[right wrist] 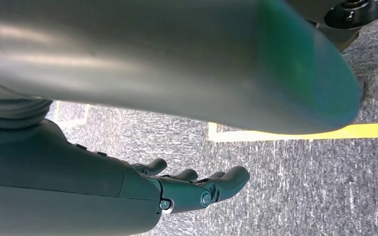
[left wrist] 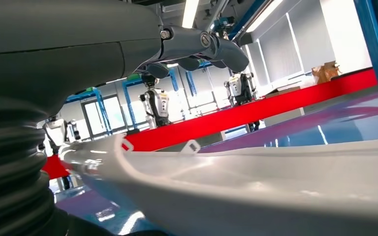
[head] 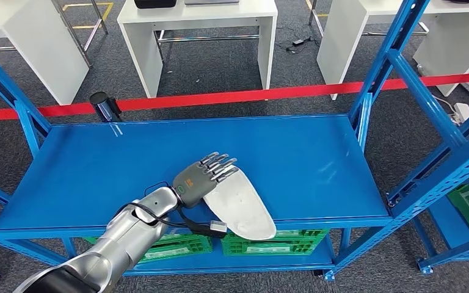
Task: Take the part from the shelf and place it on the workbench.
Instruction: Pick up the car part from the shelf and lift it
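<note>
Fingers (head: pixel 218 166) of my left hand (head: pixel 203 177) lie straight and close together, stretched flat over the upper end of the white part (head: pixel 242 207); whether the thumb grips under it I cannot tell. The part is a long, smooth, shoe-sole-shaped shell lying on the blue shelf (head: pixel 128 165), near its front edge. Its long axis runs diagonally: the broader end sits under my hand, the narrower rounded end points toward me and to the right, overhanging the front edge. Below, on the lower level, green crates (head: pixel 281 243) sit side by side; their contents are hidden. Wide bare blue surface stretches on both sides of the part and behind it. Blue uprights (head: pixel 383 67) stand at the shelf's corners. My right hand (right wrist: pixel 192 189) hangs over grey carpet (right wrist: pixel 300 187), fingers open and nearly straight, holding nothing
</note>
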Robot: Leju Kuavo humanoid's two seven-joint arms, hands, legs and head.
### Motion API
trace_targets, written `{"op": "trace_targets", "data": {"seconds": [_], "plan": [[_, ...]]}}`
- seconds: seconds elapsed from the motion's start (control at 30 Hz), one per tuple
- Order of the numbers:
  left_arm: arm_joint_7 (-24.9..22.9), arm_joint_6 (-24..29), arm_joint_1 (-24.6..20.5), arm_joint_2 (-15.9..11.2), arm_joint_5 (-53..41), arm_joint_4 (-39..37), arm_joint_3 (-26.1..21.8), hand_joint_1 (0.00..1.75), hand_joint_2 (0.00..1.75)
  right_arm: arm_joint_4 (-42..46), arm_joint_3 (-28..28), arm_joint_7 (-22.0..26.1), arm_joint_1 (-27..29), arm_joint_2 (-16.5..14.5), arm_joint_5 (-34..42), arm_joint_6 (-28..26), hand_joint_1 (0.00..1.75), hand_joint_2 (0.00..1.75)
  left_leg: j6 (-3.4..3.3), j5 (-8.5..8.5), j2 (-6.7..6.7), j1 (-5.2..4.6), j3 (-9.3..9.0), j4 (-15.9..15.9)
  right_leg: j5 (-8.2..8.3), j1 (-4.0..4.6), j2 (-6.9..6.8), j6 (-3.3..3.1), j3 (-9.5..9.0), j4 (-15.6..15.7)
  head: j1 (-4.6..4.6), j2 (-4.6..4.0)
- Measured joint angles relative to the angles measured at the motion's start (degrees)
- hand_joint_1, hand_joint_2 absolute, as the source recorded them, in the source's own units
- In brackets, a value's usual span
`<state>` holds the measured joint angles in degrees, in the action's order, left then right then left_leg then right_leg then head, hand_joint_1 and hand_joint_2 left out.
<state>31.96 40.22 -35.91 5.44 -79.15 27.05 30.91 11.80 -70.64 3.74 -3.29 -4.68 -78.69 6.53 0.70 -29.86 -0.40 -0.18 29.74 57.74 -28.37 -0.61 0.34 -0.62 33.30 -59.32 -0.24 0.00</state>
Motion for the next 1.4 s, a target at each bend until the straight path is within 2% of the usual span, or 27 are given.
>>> {"op": "trace_targets", "data": {"seconds": [0.1, 0.13, 0.23, 0.27, 1.07, 1.27, 1.4], "plan": [[-0.35, 0.0, -0.23, 0.37, -0.08, -0.55, 0.34, 0.0, 1.75, -0.02, 0.0, -0.31, -0.01, -0.07, 0.0, 0.0, 0.0, 0.0, 0.0, 0.0, 0.0, 0.0, 0.0, 0.0, 0.0, 0.0, 0.0, 0.0, -0.01, 0.0, -0.01, 0.0], [-0.47, 0.0, -0.34, 0.46, -0.08, -0.75, 0.39, 0.25, 1.75, -0.02, 0.0, -0.43, -0.02, -0.11, 0.0, -0.03, 0.0, 0.0, 0.0, 0.0, 0.0, 0.0, 0.0, 0.0, 0.0, 0.0, 0.0, 0.0, -0.01, 0.0, -0.01, 0.0], [-0.75, 0.0, -0.58, 0.62, -0.08, -1.34, 0.51, 1.56, 1.75, -0.02, 0.0, -0.67, -0.02, -0.28, 0.02, -0.15, 0.0, 0.0, 0.0, 0.0, 0.0, 0.0, -0.01, 0.0, 0.0, 0.0, 0.0, 0.0, -0.01, 0.0, 0.0, 0.0], [-0.81, 0.0, -0.6, 0.63, -0.08, -1.56, 0.61, 1.75, 1.75, -0.02, 0.0, -0.71, -0.01, -0.35, 0.02, -0.16, 0.0, 0.0, 0.0, 0.0, 0.0, 0.0, -0.01, 0.0, 0.0, 0.0, 0.0, 0.0, -0.01, 0.0, 0.0, 0.0], [-1.23, 0.0, -1.33, 0.22, 3.39, -5.81, 1.94, 1.75, 1.75, -0.02, -0.02, -0.82, -0.02, -0.5, 0.1, -0.49, 0.0, 0.0, 0.0, 0.0, 0.0, 0.0, 0.01, 0.0, 0.0, 0.0, 0.0, 0.0, 0.01, 0.0, 0.0, 0.0], [2.95, 0.0, -1.2, 0.22, 9.93, -2.3, 1.14, 1.75, 1.75, -0.02, -0.02, -0.94, -0.04, -0.61, 0.73, -1.1, 0.0, 0.0, 0.0, 0.0, 0.0, 0.0, 0.03, 0.0, 0.0, 0.0, 0.0, 0.0, 0.02, 0.0, 0.0, 0.0], [7.36, -0.01, -0.17, 0.23, 23.36, 3.51, -0.35, 1.75, 1.75, -0.02, -0.02, -1.07, -0.07, -0.86, 1.21, -1.22, 0.0, 0.0, 0.0, 0.0, 0.0, 0.0, 0.05, 0.0, 0.0, -0.01, 0.02, 0.0, 0.04, 0.0, -0.01, 0.0]]}}
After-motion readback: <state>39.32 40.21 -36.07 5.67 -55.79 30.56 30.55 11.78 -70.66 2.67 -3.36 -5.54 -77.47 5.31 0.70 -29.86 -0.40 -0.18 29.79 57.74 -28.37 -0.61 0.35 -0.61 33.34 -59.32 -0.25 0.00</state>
